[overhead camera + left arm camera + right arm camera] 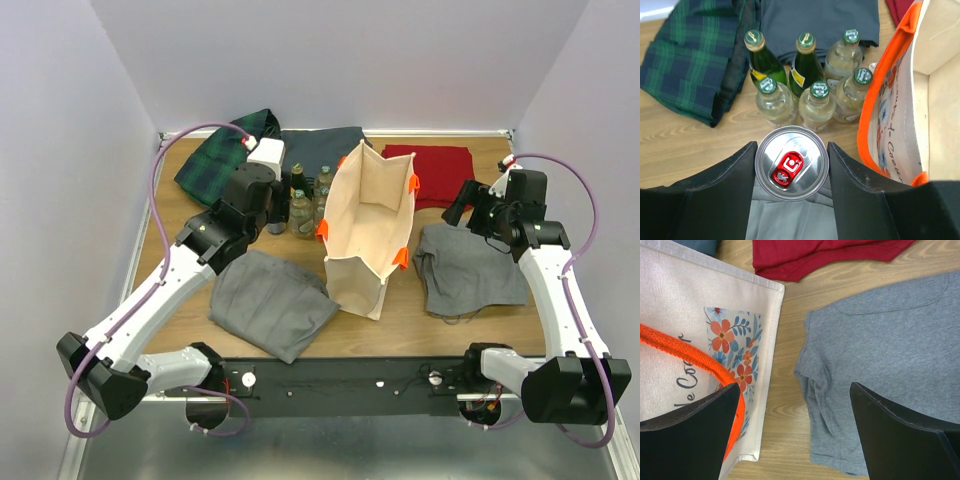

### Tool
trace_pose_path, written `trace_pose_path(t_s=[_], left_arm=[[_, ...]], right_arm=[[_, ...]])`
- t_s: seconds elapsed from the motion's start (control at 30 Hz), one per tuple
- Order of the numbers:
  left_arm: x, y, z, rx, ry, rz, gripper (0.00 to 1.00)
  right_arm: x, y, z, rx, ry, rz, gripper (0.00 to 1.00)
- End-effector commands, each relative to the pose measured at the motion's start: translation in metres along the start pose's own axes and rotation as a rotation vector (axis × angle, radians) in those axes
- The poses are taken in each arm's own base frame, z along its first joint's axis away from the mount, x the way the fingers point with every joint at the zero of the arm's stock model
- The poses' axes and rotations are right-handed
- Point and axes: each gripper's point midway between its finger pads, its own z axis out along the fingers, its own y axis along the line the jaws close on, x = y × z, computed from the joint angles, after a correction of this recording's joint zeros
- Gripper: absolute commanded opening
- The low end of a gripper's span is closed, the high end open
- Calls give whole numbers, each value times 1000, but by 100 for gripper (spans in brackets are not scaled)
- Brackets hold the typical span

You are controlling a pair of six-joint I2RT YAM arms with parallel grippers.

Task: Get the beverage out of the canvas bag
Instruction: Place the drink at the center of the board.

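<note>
Since the silver aluminium can with the red pull tab point(792, 163) is wedged between the black fingers of the left gripper point(792, 152), we'd call the pull-out part basically done. The can is outside the tall cream canvas bag with orange handles point(357, 280), off to the bag's left, and from overhead the bag's inside looks empty as far as we can see. The jaws are closed down to the can's width, pressing on its sides. The can is tilted, and its long axis runs toward the wrist camera. What the next move hinges on, we reckon, is the neighbours: the bunch of dark green and clear capped bottles point(817, 105) stands just beyond the can, away from the arm bases. The bag's wall is close on the right, and a flat grey cloth point(790, 222) lies underneath. How high the can hangs above that cloth, we can't tell. A set-down probably wants to go straight down, short of the bottles, or it could knock one over. The right gripper point(794, 390) is spread wide with nothing in it, near the bag's right wall above the wooden table point(790, 335) and a blue-grey T-shirt point(880, 340), so finishing falls to the left arm.
</note>
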Motion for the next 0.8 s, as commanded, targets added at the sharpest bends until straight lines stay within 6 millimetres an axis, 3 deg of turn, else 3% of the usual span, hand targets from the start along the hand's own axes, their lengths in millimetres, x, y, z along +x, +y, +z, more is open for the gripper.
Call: trace_pose_path(t_s=[0.0,0.27,0.77], left_arm=[[-31,-5,-4,30,-152,-125,0],[-3,0,14,-16,-144,-139,0],[18,11,34,-100,-136,-173,0]], right_arm=[[0,-1,2,-3,-2,1,100],[1,-2,3,0,2,1,100],[-1,-1,7,-4,10,3,100]])
